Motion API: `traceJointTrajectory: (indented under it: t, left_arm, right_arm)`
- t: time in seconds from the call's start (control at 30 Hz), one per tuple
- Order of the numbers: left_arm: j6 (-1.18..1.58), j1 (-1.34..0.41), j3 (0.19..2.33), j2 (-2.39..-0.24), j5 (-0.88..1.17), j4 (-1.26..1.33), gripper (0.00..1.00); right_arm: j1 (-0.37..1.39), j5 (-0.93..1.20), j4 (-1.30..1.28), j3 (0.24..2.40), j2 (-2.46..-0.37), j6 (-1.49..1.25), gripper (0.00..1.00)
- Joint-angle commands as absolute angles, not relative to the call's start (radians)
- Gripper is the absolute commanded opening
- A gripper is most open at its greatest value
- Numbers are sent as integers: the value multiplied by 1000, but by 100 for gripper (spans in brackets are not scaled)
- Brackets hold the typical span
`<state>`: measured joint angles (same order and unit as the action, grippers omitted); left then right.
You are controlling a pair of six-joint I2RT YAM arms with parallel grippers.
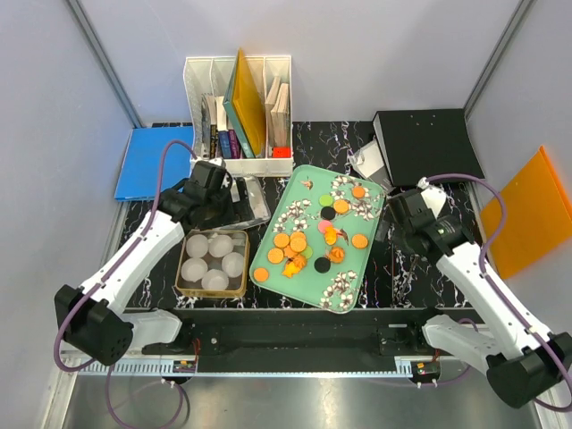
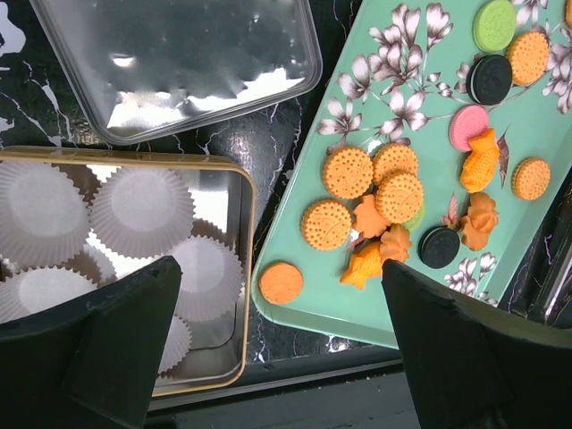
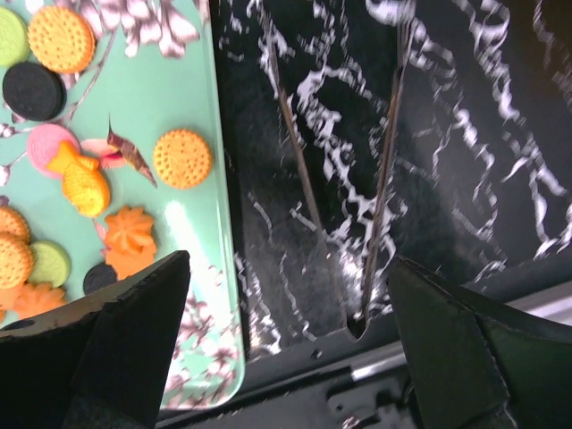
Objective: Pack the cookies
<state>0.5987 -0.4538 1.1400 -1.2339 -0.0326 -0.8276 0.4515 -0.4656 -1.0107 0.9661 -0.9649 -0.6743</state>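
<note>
The cookies lie on a mint-green flowered tray (image 1: 359, 262) in the middle of the table: mostly orange discs (image 1: 281, 240), some black (image 1: 328, 214). In the left wrist view I see orange (image 2: 349, 172), black (image 2: 490, 79), pink (image 2: 468, 127) and green (image 2: 494, 24) ones. A gold-rimmed tin (image 2: 248, 268) with several white paper cups (image 2: 141, 211) stands left of the tray. My left gripper (image 2: 281, 357) hangs open and empty above the tin's right edge (image 1: 228, 204). My right gripper (image 3: 286, 349) is open and empty over the table right of the tray (image 1: 398, 223).
The tin's clear lid (image 2: 179, 63) lies behind the tin. Thin metal tongs (image 3: 384, 170) lie on the black marbled table right of the tray. At the back stand a white file rack with books (image 1: 239, 112), a blue folder (image 1: 152, 161) and a black binder (image 1: 424, 143).
</note>
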Motion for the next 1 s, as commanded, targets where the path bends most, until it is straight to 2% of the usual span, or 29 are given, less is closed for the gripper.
traceJointTrajectory:
  t: [0.0,0.17,0.47,0.57,0.77,0.97]
  left_arm:
    - [603,-459,1114,-1218,18,-747,99]
    - [612,-462,1103,-1236,61,-735,99]
    - [598,-462,1085,-1213,83,-733,99]
    - [607,-465,1075,-1215,95,-733,99]
    - [614,-477,1063,-1220,113,-726,99]
    - [615,-485,1055,-1209,115,-719,99]
  right_arm:
    - [456,-336,-1127,1017,-1040,-854,100]
    - [456,-271,-1135,914,-1045,-978,100]
    - [456,-408,-1134,756,-887,-1132,100]
    - [456,-455,-1127,753,-913,-1154,100]
    - [456,-472,-1080,747,-1113,-1141,100]
    - [437,-462,-1016,744,-1230,-1114,100]
